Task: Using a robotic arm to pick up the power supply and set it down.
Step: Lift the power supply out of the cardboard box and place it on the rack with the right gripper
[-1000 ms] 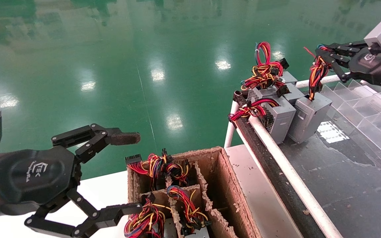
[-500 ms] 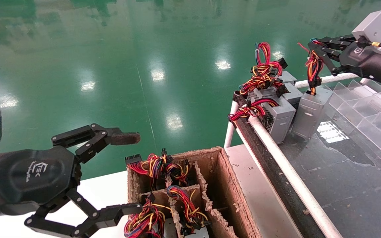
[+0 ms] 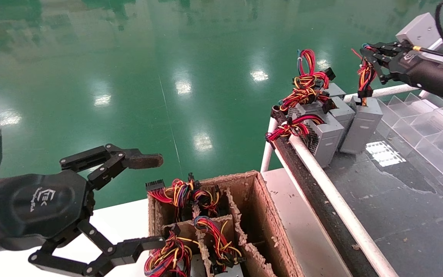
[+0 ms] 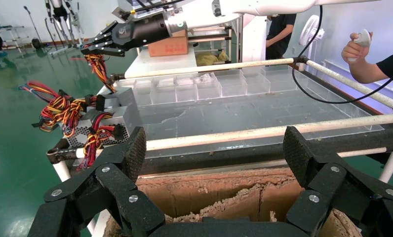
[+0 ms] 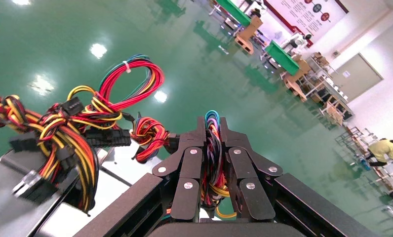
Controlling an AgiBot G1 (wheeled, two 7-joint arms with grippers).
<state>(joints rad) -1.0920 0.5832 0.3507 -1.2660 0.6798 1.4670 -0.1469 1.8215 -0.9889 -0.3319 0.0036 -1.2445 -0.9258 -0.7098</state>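
Grey sheet-metal power supply (image 3: 362,125), rough cardboard box (image 3: 262,215), glossy floor (image 3: 148,77)

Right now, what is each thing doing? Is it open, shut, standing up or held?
Right pincer: shut on the wire bundle.
Power supply: upright on the dark table, beside other grey units, its wires held up.
Left pincer: open, holding nothing, by the cardboard box.
Cardboard box: open-topped, with wired units in its compartments.

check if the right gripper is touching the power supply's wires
Touching. In the right wrist view the right gripper is shut on the wires of the power supply, the bundle pinched between its fingers.
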